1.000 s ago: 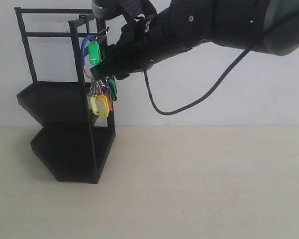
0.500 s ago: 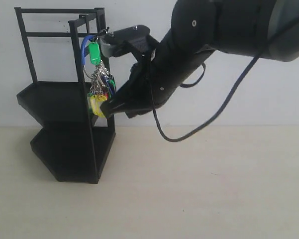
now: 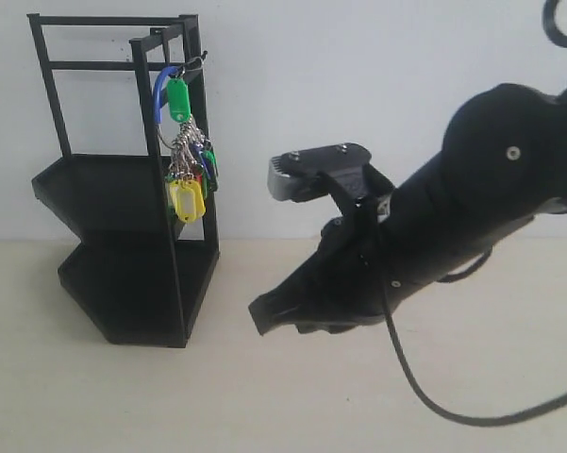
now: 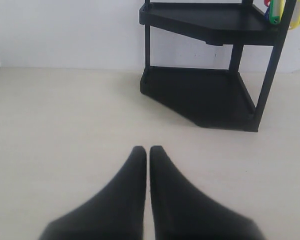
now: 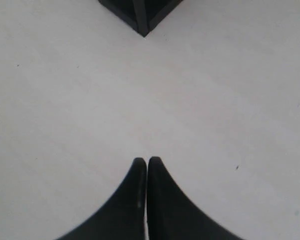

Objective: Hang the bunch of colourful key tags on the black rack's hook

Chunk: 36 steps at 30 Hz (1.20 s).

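Bright, even, diffuse light; faint shadow beside the black rack; wrist-view foregrounds slightly blurred

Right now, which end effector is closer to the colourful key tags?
Probably right. The right end effector hangs below and right of the key tag bunch; the left end effector is about as high, on the near side of the table.

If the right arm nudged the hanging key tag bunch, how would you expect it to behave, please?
Probably floppy: the colourful key tag bunch dangles from a blue loop on the hook, so it should swing, not resist. It looks light, being small plastic tags on thin rings. A sharp upward knock might unhook it, as the hook looks small.
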Motion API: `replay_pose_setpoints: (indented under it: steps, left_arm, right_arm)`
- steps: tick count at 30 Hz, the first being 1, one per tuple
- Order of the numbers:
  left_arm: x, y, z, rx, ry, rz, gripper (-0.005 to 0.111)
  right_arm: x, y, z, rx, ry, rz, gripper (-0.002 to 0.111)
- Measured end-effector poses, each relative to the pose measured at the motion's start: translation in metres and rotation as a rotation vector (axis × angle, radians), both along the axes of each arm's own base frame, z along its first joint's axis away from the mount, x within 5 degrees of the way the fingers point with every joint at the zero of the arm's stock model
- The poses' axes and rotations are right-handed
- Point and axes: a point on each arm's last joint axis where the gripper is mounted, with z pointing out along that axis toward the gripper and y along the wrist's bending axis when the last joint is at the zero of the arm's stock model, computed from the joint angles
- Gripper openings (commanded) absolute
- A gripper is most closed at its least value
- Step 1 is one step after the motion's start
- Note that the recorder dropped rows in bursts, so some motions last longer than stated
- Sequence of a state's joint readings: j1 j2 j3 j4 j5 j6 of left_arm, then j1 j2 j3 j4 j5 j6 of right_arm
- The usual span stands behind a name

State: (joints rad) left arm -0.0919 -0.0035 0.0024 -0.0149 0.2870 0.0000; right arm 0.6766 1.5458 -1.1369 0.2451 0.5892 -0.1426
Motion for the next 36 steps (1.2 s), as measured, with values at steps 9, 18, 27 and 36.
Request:
replay_pose_setpoints:
  steps: [9, 18, 27, 36]
  left_arm:
    - [0.000, 0.000, 0.000, 0.000, 0.000, 0.000, 0.004]
    - [0.000, 0.000, 0.000, 0.000, 0.000, 0.000, 0.004]
    - [0.000, 0.000, 0.000, 0.000, 0.000, 0.000, 0.004]
    - [0.000, 0.000, 0.000, 0.000, 0.000, 0.000, 0.004]
  right_arm:
    - [-0.021, -0.009, -0.008, -0.036, 0.173, -0.006, 0.000]
    - [-0.020, -0.009, -0.008, -0.035, 0.169, -0.006, 0.000]
    - [-0.043, -0.035, -0.020, 0.063, 0.004, -0.074, 0.000]
    - [-0.114, -0.111, -0.027, 0.245, -0.294, -0.175, 0.000]
